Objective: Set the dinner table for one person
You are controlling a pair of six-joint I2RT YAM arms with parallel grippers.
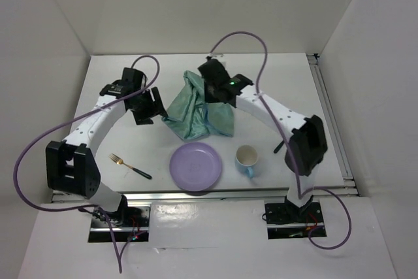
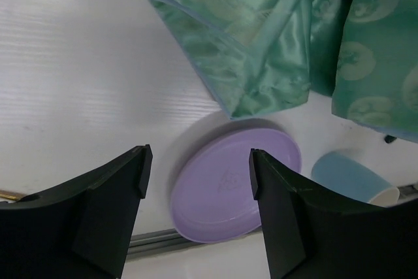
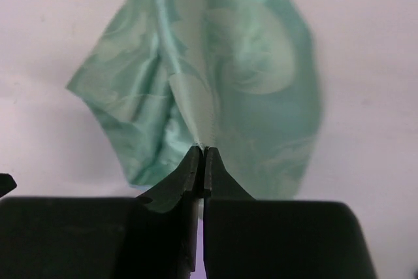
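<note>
The dinner table [image 1: 124, 138] is a plain white top with metal rails. A green swirl-patterned cloth placemat [image 1: 192, 112] hangs bunched over its middle, pinched at the top by my right gripper [image 1: 213, 93]. In the right wrist view, the right gripper [image 3: 204, 150] is shut on a fold of the placemat [image 3: 222, 76], which drapes away below it. My left gripper [image 1: 150, 106] hovers just left of the cloth, open and empty. The left wrist view shows that gripper [image 2: 199, 161] above the table, with the placemat [image 2: 261, 37] ahead of it.
A lilac plate [image 1: 195, 166] [image 2: 228, 191] lies near the front edge, with a light blue cup [image 1: 247, 159] [image 2: 349, 178] to its right. A gold fork with a dark handle [image 1: 129, 165] lies front left. A small dark object [image 1: 279, 146] shows beside the right arm.
</note>
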